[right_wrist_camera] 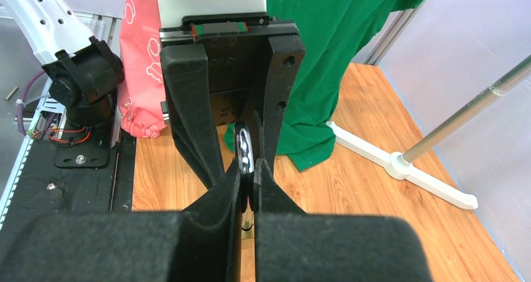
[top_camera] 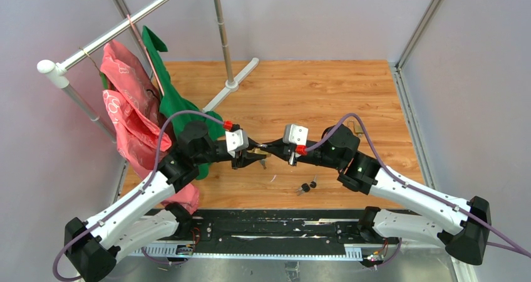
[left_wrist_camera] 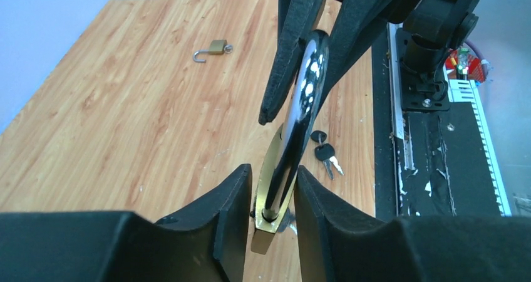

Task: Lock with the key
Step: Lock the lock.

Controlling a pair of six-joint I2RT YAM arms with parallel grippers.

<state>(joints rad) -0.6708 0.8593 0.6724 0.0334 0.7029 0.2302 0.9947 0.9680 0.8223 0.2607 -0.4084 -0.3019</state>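
Note:
A brass padlock (left_wrist_camera: pixel 269 169) with a chrome shackle (left_wrist_camera: pixel 307 81) hangs in the air between my two grippers over the middle of the wooden table (top_camera: pixel 313 94). My left gripper (left_wrist_camera: pixel 273 172) is part open around the brass body, one finger on each flat side. From the opposite side, my right gripper (right_wrist_camera: pixel 248 169) is shut on the shackle (right_wrist_camera: pixel 244 147), pinching its curved top. In the top view the left gripper (top_camera: pixel 253 151) and right gripper (top_camera: pixel 275 145) meet tip to tip. The keys (left_wrist_camera: pixel 324 153), with black heads, lie loose on the table (top_camera: pixel 306 186) below the right arm.
A second, small brass padlock (left_wrist_camera: pixel 216 47) lies with its shackle open farther back on the table. A clothes rack (top_camera: pixel 225 44) holds a pink bag (top_camera: pixel 128 106) and green cloth (top_camera: pixel 169 100) at the left. A black base plate (top_camera: pixel 269 229) runs along the near edge.

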